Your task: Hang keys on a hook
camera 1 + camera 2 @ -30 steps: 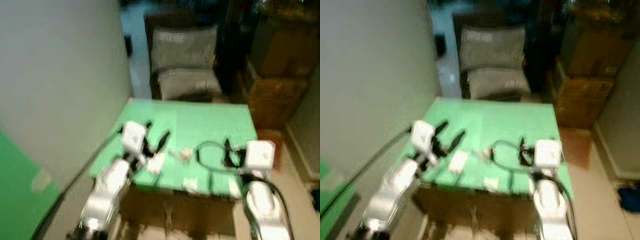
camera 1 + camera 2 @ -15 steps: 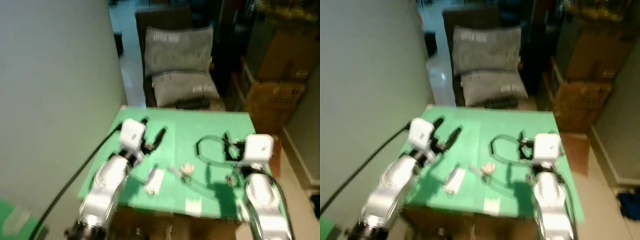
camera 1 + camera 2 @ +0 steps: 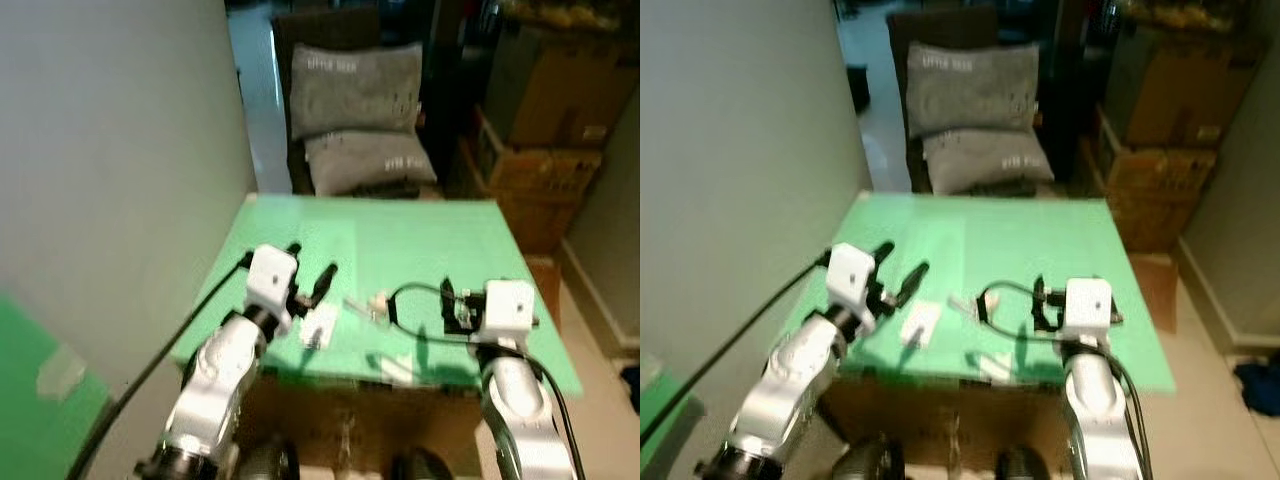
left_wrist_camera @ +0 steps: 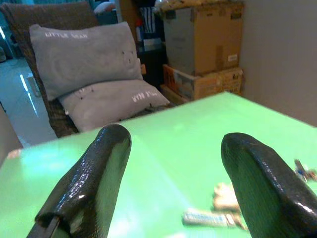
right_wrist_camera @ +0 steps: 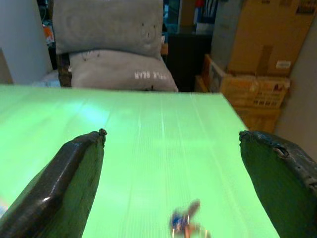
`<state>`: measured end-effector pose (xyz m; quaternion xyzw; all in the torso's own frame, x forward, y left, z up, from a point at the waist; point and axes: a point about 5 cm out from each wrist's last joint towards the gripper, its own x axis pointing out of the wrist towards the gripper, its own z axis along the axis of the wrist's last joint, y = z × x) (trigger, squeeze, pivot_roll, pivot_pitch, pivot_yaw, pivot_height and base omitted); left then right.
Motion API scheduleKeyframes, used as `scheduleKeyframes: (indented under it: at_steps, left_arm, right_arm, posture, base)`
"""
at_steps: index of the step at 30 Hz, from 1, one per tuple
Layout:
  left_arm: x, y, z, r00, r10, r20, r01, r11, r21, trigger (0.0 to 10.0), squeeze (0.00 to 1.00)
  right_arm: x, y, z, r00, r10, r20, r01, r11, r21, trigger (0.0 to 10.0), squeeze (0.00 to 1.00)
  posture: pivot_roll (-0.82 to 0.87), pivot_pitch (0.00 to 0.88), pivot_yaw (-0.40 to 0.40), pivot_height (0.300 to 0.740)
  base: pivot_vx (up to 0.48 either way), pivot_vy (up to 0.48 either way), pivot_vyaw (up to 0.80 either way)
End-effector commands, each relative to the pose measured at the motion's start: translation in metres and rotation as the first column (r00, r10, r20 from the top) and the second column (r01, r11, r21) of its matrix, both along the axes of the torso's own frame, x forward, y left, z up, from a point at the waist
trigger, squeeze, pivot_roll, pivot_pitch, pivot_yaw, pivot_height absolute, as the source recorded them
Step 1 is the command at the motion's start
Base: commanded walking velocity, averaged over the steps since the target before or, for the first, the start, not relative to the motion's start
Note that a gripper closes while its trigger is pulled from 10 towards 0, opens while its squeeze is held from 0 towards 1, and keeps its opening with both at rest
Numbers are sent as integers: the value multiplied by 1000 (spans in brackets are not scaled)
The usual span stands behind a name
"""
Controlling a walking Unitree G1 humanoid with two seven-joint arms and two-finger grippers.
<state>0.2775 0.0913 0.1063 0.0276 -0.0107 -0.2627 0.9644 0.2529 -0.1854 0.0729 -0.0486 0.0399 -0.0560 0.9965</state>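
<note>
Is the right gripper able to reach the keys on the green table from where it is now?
Probably yes. The right gripper is open above the green table, and the keys lie on the bare surface just ahead, between its fingers, with nothing in the way.

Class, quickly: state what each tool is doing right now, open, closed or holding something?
Left tool: open, holding nothing, over the green table.
Right tool: open, holding nothing, above the table.

Worktop (image 3: 400, 250): covered in smooth, glossy green sheet
Fingers (image 4: 94, 183): black, glossy, finely pebbled
Pillows (image 5: 106, 29): grey woven cloth, matt
Boxes (image 4: 203, 37): brown cardboard, dull
Floor (image 4: 20, 94): shiny, reflective tile
Arms (image 3: 220, 370): silver, smooth sheen
</note>
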Motion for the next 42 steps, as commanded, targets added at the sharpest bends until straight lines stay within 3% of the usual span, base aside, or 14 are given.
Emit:
scheduleKeyframes:
  at_steps: [1, 14, 20, 24, 32, 42]
  left_arm:
    - [-1, -3, 0, 1000, -10, 4, 10, 1000, 15, 10000, 0]
    - [-7, -13, 5, 998, -55, 37, 55, 998, 14, 10000, 0]
    - [-7, -14, 7, 998, -42, 44, 43, 999, -13, 10000, 0]
    - [-7, -16, 9, 999, -25, 42, 27, 998, -55, 10000, 0]
    - [-10, -23, 12, 996, -78, 53, 83, 993, -86, 10000, 0]
    - [-14, -26, 10, 994, -97, 47, 101, 990, -101, 10000, 0]
  right_arm:
    - [-1, -2, -1, 1000, -7, -6, 7, 1000, 14, 10000, 0]
    - [-8, -2, -1, 999, -30, 13, 30, 1000, 3, 10000, 0]
    - [-8, -4, 30, 984, -27, 179, 48, 993, -113, 10000, 0]
    - [-12, -8, 51, 962, -58, 267, 96, 987, -132, 10000, 0]
    - [-28, -16, 33, 976, -122, 182, 141, 985, -99, 10000, 0]
    - [-28, -13, 34, 978, -111, 179, 133, 984, -115, 10000, 0]
  posture:
    - [-113, 0, 67, 621]
    - [-120, 0, 75, 603]
    - [-129, 0, 77, 603]
    - [-142, 0, 74, 603]
    - [-149, 0, 73, 603]
    - [-155, 0, 69, 603]
  base:
    - [0, 0, 0]
    - [0, 0, -31]
    - [0, 0, 0]
    - [0, 0, 0]
    - [163, -217, 0]
    - [391, -273, 0]
